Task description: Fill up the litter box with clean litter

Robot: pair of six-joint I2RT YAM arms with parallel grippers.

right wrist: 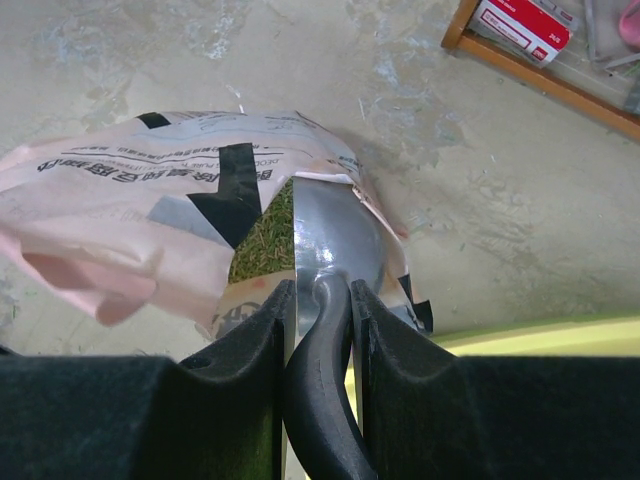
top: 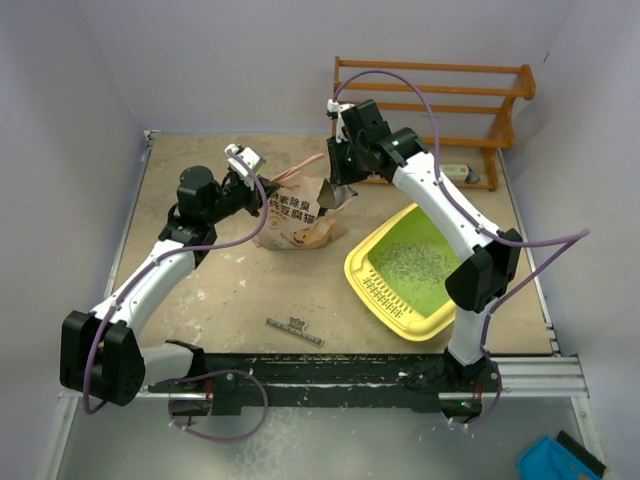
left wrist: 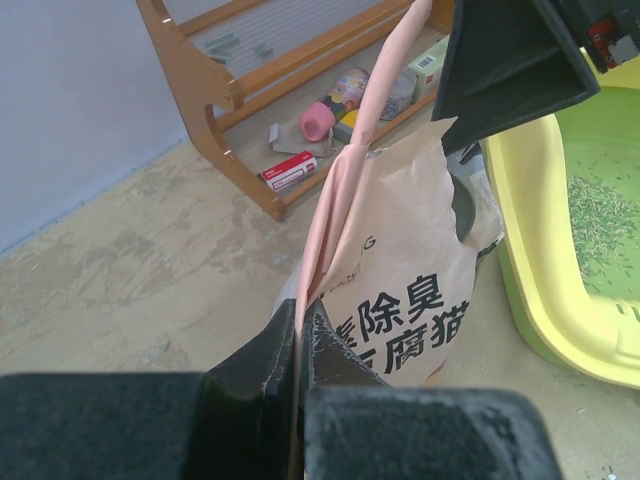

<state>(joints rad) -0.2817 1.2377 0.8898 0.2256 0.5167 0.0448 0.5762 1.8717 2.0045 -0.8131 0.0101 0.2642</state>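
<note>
My left jaws pinch bag (left wrist: 400, 290) rim; right jaws clamp scoop (right wrist: 335, 238) handle, bowl in bag; tilted lift could spill litter (right wrist: 262, 245) before box (top: 357, 268) at right.

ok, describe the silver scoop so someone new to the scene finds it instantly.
Find the large yellow plastic litter tray right of centre; beside it is a tan printed paper bag. The silver metal scoop sits at the bag's open mouth, black handle clamped in the right gripper. Nothing else at the bag's mouth is shiny metal.
</note>
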